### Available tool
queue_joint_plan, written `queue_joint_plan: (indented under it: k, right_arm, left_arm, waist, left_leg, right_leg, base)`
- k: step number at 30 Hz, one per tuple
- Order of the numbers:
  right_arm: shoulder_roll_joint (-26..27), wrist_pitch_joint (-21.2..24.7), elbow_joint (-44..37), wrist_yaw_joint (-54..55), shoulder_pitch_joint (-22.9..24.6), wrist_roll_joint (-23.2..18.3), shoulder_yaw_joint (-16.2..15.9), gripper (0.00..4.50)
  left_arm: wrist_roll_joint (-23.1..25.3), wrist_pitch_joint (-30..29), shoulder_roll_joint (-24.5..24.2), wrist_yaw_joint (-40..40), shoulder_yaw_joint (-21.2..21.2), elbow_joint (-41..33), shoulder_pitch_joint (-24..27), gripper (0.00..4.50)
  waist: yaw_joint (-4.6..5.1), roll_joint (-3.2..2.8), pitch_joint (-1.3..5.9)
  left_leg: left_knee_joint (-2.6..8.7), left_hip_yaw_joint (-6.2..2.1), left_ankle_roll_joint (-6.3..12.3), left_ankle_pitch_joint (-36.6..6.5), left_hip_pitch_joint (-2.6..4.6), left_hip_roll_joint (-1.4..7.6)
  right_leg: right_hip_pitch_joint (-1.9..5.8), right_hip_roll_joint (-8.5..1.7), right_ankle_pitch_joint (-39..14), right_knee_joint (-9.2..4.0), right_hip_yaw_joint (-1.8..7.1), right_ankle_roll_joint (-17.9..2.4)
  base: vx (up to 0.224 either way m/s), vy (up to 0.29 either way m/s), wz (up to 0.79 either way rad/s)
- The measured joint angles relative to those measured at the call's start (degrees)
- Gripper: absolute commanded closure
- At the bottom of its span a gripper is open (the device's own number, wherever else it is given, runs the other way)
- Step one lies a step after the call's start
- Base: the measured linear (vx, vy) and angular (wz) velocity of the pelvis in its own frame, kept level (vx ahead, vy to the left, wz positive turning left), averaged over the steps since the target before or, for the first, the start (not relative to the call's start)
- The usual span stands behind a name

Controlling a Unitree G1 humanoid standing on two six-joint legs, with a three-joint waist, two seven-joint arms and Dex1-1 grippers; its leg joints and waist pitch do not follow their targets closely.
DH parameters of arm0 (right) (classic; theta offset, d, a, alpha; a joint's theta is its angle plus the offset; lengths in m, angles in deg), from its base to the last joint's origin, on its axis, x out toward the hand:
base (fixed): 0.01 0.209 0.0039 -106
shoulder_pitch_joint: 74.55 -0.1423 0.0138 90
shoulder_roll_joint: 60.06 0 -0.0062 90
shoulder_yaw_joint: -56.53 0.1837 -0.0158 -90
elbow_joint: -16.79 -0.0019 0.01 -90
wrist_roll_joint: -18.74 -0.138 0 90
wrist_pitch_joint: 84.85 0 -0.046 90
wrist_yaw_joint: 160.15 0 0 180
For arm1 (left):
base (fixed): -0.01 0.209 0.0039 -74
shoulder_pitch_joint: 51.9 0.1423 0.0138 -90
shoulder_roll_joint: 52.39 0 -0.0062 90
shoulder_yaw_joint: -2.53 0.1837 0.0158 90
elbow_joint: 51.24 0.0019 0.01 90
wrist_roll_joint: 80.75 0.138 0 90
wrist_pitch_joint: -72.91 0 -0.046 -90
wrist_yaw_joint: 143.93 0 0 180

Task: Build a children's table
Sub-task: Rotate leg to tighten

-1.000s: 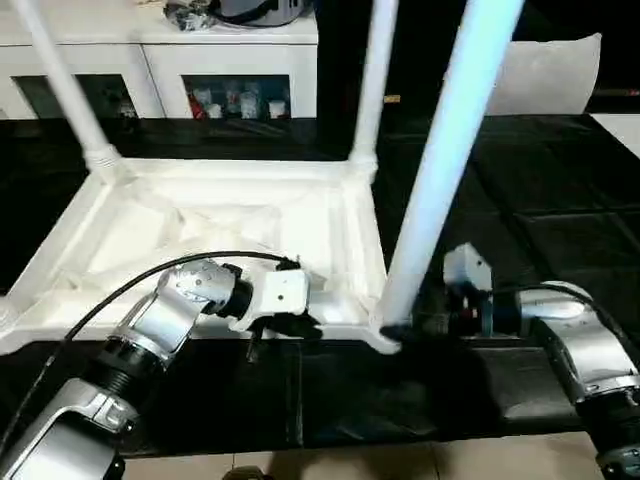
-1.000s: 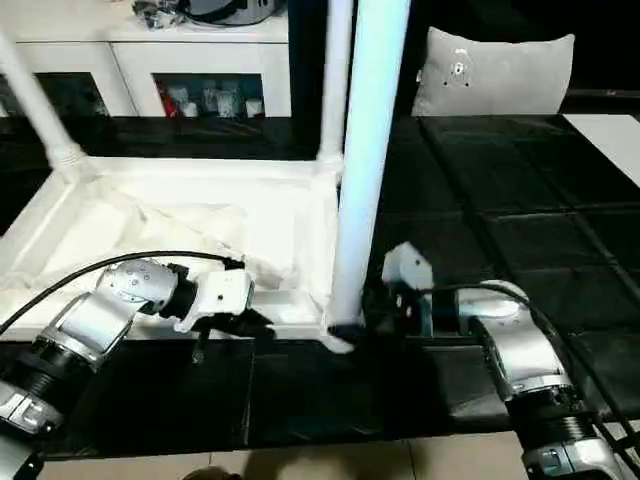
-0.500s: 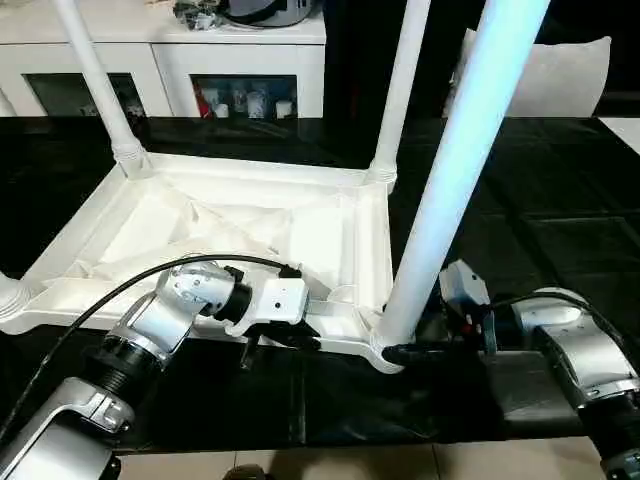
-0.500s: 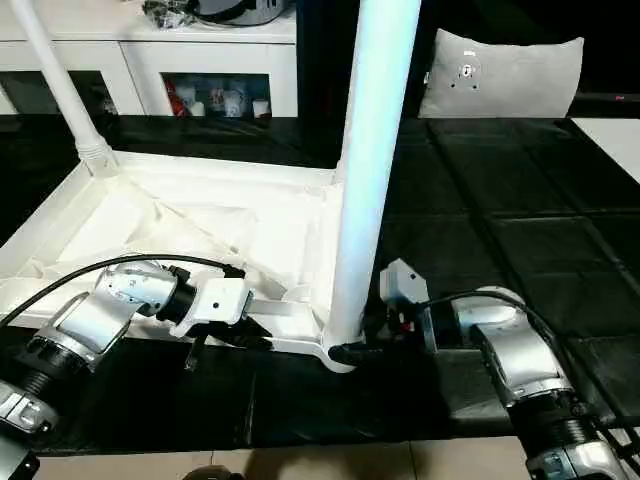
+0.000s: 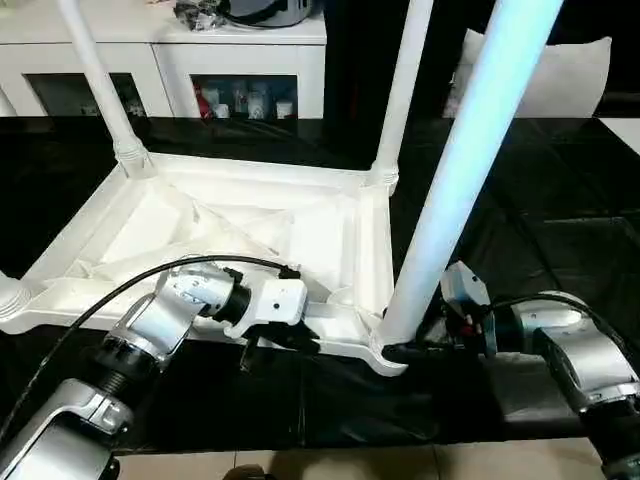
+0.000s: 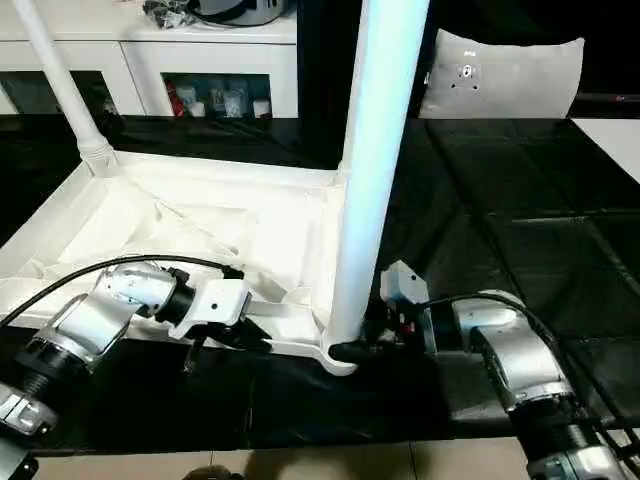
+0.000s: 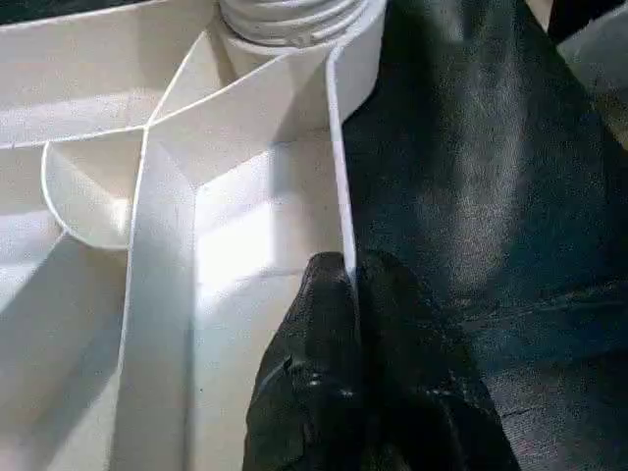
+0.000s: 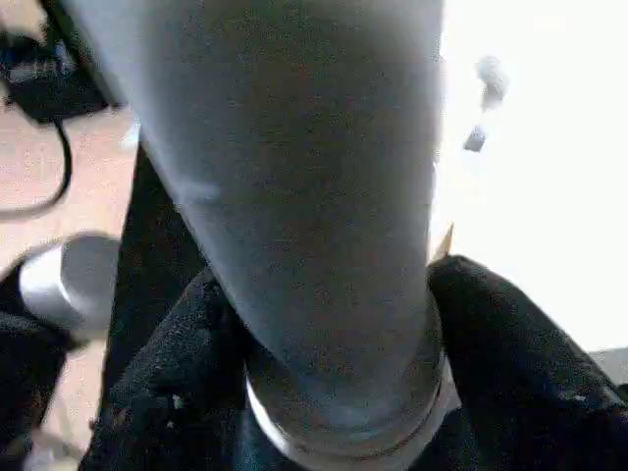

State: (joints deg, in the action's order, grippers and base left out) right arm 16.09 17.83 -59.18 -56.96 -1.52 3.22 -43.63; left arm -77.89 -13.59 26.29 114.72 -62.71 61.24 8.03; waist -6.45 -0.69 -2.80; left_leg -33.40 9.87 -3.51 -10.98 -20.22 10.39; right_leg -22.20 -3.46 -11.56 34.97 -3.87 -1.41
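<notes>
Light falls from above and the head views are bright overall. The upturned white table is so strongly lit that its ribs wash out toward the left of the frame. The nearest leg, at upper right, is tinted pale blue and soft at its edges. The black mat shows dull sheen along its seams at right, and a dark shadow lies under the table's near edge. In the right wrist view the leg is grey, shaded and out of focus, against blown-out white at upper right. The left wrist view is crisp, with soft shadows in the ribs.
</notes>
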Motion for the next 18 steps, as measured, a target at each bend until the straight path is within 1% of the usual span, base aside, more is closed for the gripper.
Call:
queue_joint_plan:
  k: [3, 5, 7, 8, 10, 11, 12, 13, 15, 16, 17, 18]
  right_arm:
    - [2.61, 2.47, -0.41, 4.22, 0.38, 0.26, 0.72, 2.02]
    - [4.7, 3.5, -0.19, 8.56, 0.36, 0.63, 1.24, 2.02]
    - [8.54, 5.12, 1.26, 15.1, -0.32, 1.56, 3.29, 2.02]
    - [11.21, 6.32, 2.56, 20.42, -1.48, 2.19, 4.72, 2.02]
    - [14.23, 7.59, 3.95, 28.21, -2.94, 3.2, 6.45, 2.02]
    - [16.08, 8.2, 4.83, 33.0, -3.84, 4.08, 7.8, 2.02]
    - [16.89, 8.48, 5.27, 35.78, -4.35, 4.26, 8.36, 2.02]
    - [17.42, 8.68, 5.47, 37.95, -4.71, 4.44, 8.76, 2.02]
    - [18.26, 8.8, 5.82, 40.28, -5.12, 4.68, 9.3, 2.02]
    - [18.74, 8.47, 6.19, 41.3, -5.37, 4.76, 9.33, 1.47]
    - [19.15, 8.05, 6.47, 41.93, -5.45, 4.88, 9.38, 1.33]
    - [19.51, 7.66, 6.63, 42.48, -5.53, 5.11, 9.36, 1.33]
  left_arm:
    - [-0.39, -3.5, 0.5, -1.72, -1.46, -1.04, 1.17, 4.5]
    - [-0.17, -5.89, 0.74, -3.79, -2.4, -1.07, 1.51, 4.5]
    - [0.4, -9.26, 1.95, -7.76, -4.35, -1.5, 2.5, 4.5]
    - [1.25, -11.52, 3.23, -10.97, -5.31, -1.62, 2.56, 4.5]
    - [2.12, -14.71, 5.92, -15.61, -6.19, -2.05, 2.81, 4.5]
    - [2.64, -16.45, 8.17, -18.77, -6.52, -2.11, 2.83, 4.5]
    - [2.66, -17.43, 9.35, -20.36, -6.53, -2.39, 2.95, 4.5]
    - [2.66, -18.28, 10.39, -21.54, -6.53, -2.82, 3.2, 4.5]
    - [2.65, -19.07, 11.42, -22.91, -6.53, -3.23, 3.44, 4.5]
    - [2.66, -19.52, 11.56, -23.59, -6.54, -3.35, 3.41, 4.5]
    - [2.66, -19.61, 11.61, -24.07, -6.56, -3.35, 3.41, 4.5]
    - [2.66, -19.61, 11.69, -24.13, -6.57, -3.41, 3.38, 4.5]
  waist:
    - [0.27, -0.05, 0.03]
    - [1.03, -0.06, 0.03]
    - [1.96, 0.02, 0.05]
    - [2.73, 0.03, 0.04]
    - [3.87, 0.08, 0.02]
    - [4.44, 0.12, 0.01]
    - [4.75, 0.18, -0.03]
    - [4.89, 0.23, -0.06]
    - [4.88, 0.29, -0.05]
    - [4.82, 0.32, -0.04]
    - [4.72, 0.32, -0.04]
    - [4.61, 0.33, -0.04]
  left_leg:
    - [0.03, 0.01, -0.02, 0.01, 0.15, 0.02]
    - [-0.01, 0.02, -0.03, 0.02, 0.24, 0.02]
    - [-0.08, 0.02, -0.06, 0.04, 0.34, 0.02]
    - [-0.19, 0.0, -0.09, 0.06, 0.33, 0.02]
    - [-0.26, 0.0, -0.08, 0.06, 0.33, -0.04]
    - [-0.35, -0.01, -0.07, 0.06, 0.3, -0.07]
    - [-0.39, 0.0, -0.06, 0.05, 0.28, -0.09]
    - [-0.37, -0.01, -0.06, 0.05, 0.27, -0.09]
    - [-0.25, -0.03, -0.05, 0.04, 0.25, -0.08]
    - [-0.23, -0.03, -0.05, 0.04, 0.27, -0.08]
    - [-0.22, -0.03, -0.05, 0.04, 0.27, -0.08]
    - [-0.18, -0.04, -0.05, 0.04, 0.27, -0.07]
  right_leg:
    - [0.2, 0.02, 0.02, 0.02, 0.0, -0.03]
    - [0.32, 0.02, -0.1, 0.01, 0.01, 0.18]
    - [0.35, 0.02, -0.11, 0.03, 0.02, 0.2]
    - [0.3, 0.0, -0.12, 0.01, -0.01, 0.21]
    - [0.29, -0.07, -0.13, -0.11, 0.0, 0.23]
    - [0.28, -0.11, -0.13, -0.18, 0.01, 0.23]
    - [0.27, -0.12, -0.13, -0.24, 0.02, 0.23]
    - [0.25, -0.11, -0.13, -0.37, 0.01, 0.23]
    - [0.25, -0.08, -0.12, -0.53, 0.0, 0.23]
    - [0.25, -0.06, -0.1, -0.52, 0.02, 0.21]
    - [0.24, -0.06, -0.06, -0.49, 0.02, 0.21]
    - [0.24, -0.05, -0.03, -0.49, 0.01, 0.22]
  base:
    - [0.0, 0.0, 0.0]
    - [0.0, 0.0, 0.0]
    - [0.0, 0.0, 0.0]
    - [0.0, 0.0, 0.0]
    - [0.0, 0.0, 0.0]
    - [0.0, 0.0, 0.0]
    - [0.0, 0.0, 0.0]
    - [0.0, 0.0, 0.0]
    - [0.0, 0.0, 0.0]
    - [0.0, 0.0, 0.0]
    - [0.0, 0.0, 0.0]
    - [0.0, 0.0, 0.0]
